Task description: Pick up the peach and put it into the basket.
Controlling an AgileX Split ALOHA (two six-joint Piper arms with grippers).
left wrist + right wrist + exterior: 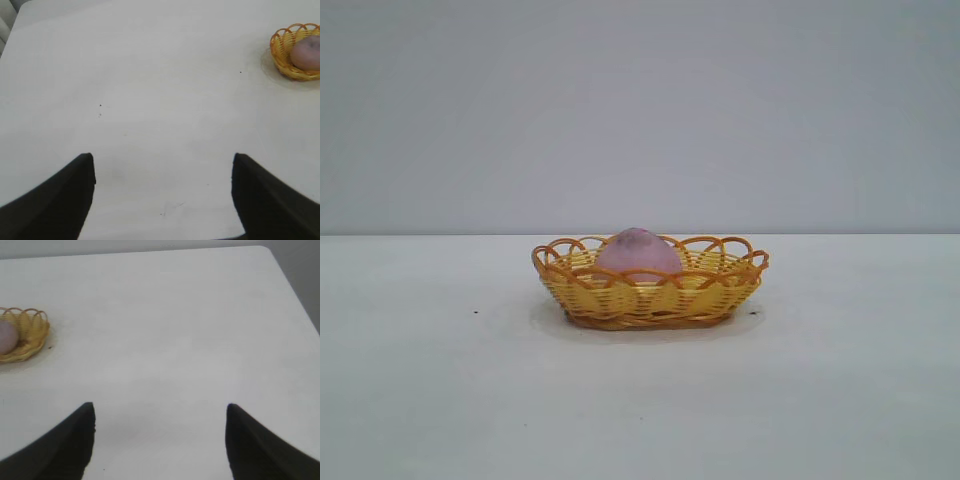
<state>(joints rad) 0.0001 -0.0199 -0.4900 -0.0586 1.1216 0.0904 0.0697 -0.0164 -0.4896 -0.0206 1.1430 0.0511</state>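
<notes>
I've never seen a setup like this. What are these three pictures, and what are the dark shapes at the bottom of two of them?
It is a robot with two arms at a white table. One picture comes from a camera facing the arms; it shows a woven basket with a pinkish peach lying inside. The other two come from cameras on each wrist. The dark shapes are the fingers of the left gripper and the right gripper. Both stand open over bare table, away from the basket, holding nothing.

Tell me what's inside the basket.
The peach sits inside the basket, its top showing above the rim. Its lower part and the basket floor are hidden by the woven wall.
</notes>
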